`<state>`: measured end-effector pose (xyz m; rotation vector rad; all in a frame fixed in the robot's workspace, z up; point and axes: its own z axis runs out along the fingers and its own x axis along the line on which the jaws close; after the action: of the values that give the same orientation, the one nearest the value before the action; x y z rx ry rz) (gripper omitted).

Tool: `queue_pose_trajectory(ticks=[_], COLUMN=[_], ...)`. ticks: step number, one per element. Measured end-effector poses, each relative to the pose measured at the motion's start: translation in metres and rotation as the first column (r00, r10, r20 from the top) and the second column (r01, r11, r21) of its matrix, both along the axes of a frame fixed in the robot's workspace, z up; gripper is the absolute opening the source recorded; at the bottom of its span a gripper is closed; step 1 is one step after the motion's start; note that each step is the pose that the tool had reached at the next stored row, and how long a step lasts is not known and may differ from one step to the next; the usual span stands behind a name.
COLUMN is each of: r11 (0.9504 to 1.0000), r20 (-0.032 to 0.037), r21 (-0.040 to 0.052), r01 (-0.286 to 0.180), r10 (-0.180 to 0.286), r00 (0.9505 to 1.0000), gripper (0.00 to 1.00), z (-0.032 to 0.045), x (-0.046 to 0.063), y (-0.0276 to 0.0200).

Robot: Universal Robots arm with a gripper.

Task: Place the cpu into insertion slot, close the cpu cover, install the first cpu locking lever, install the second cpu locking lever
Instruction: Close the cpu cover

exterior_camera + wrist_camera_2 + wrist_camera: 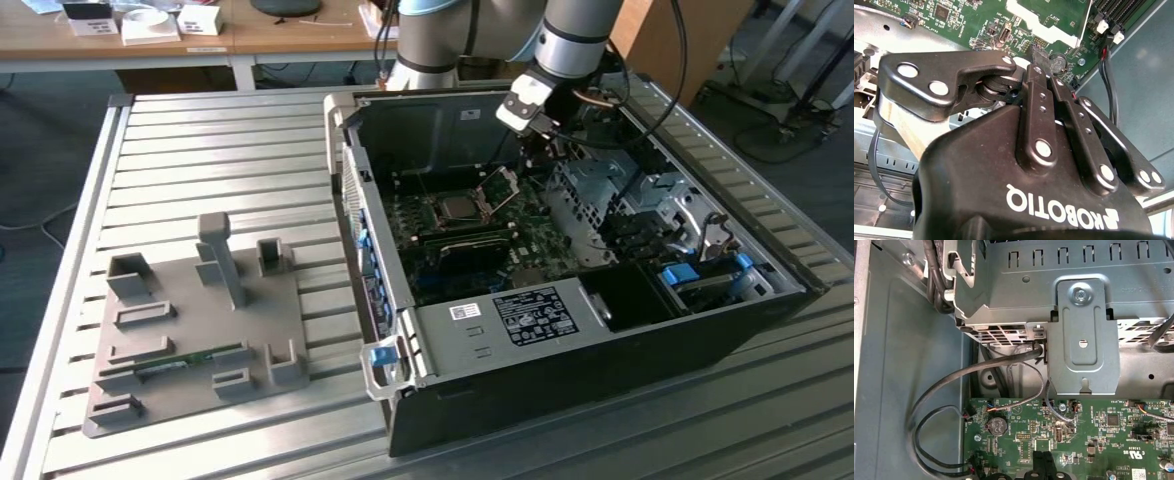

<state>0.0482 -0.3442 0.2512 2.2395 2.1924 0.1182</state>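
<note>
In the exterior view the cpu point(461, 208) lies flat in its socket on the green motherboard point(534, 240) inside the open computer case. The cpu cover point(501, 186) stands tilted up at the socket's far edge. My gripper point(543, 146) hangs inside the case just beyond the raised cover, towards the exterior view's right. In the second wrist view the gripper point(1040, 67) has its black fingers point(1036, 115) pressed together with nothing seen between them, above the motherboard point(979, 22) and near the pale cover plate point(1046, 22).
A metal drive cage point(1081, 335) and looping black cables point(934, 410) sit close by the gripper. A coin battery point(998, 426) sits on the board. On the slatted table point(200, 150), a grey fixture plate point(200, 330) holds a memory stick point(174, 362).
</note>
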Motion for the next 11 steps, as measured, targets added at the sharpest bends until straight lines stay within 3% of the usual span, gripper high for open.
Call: queue_pose_trajectory(ticks=[11], r11=[1.0000], r20=[0.0006], r21=[-0.0001], r01=[0.000], r10=[0.000], r00=[1.0000], gripper=[0.11], z=[0.0000], x=[-0.0043], y=[0.0000])
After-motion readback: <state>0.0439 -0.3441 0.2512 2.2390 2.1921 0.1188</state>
